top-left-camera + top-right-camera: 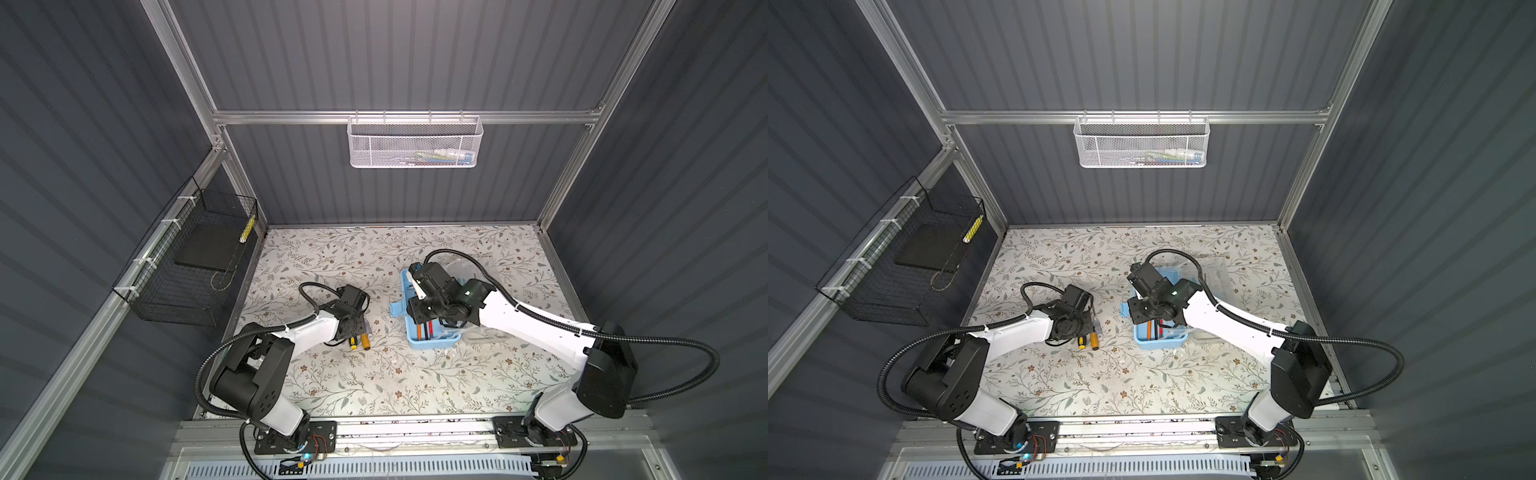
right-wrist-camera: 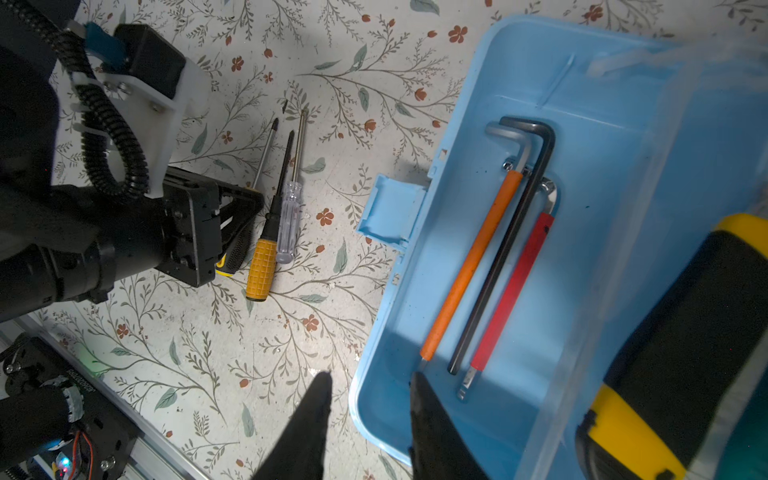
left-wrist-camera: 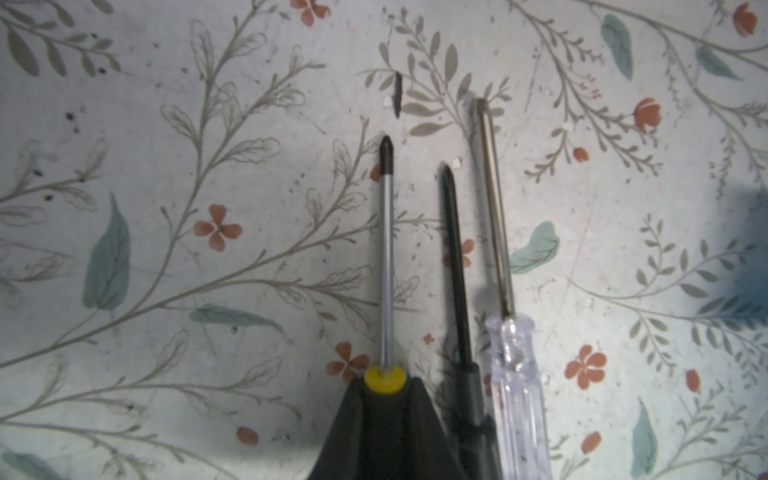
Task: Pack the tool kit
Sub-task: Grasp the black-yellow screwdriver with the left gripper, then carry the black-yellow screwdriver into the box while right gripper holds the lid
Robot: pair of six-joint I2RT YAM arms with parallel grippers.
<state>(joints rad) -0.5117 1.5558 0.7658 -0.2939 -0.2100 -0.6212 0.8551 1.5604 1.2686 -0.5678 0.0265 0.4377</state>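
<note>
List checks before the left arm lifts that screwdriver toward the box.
1. Grip: left gripper closed on black-and-yellow screwdriver: ok.
2. Neighbours: yellow-handled screwdriver and clear-handled screwdriver clear of that grip: cannot tell.
3. Access: box open: ok.
4. Room: bare floor beside hex keys: ok.
5. Path: right gripper out of the way: not ok, jaws open astride the box wall.

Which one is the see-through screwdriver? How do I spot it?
Find the blue box on the flowery table. Three screwdrivers lie side by side beside it. The see-through screwdriver is the one nearest the box, the only one with a clear handle.
</note>
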